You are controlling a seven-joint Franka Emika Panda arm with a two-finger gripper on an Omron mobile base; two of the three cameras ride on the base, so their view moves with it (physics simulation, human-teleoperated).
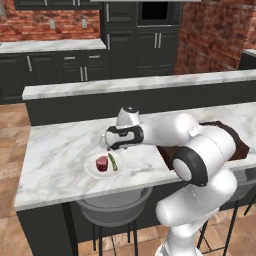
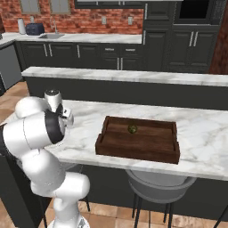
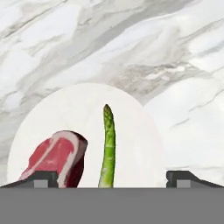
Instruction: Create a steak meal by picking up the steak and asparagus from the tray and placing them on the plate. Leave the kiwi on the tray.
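On the left part of the marble table sits the plate, round and white, near the table's front edge. The steak lies on the plate's left half, dark red with a pale pink rim. Just beside it, to its right and not touching it as far as the hand view shows, lies the asparagus, a thin green stalk lying flat on the plate.

The hand hangs directly above the plate, at the end of the white arm reaching leftward across the table. In the hand view its two dark fingertips stand far apart, one at the steak's near edge and the other out past the plate's right rim, with the asparagus lying between them and touched by neither. The hand is spread wide and has hold of nothing.

Farther right on the table rests the tray, dark brown wood with raised sides, well apart from the plate. The kiwi sits inside the tray toward its back wall, roughly midway along its length; it is small in the right base view, so whether it touches that wall is hard to say.
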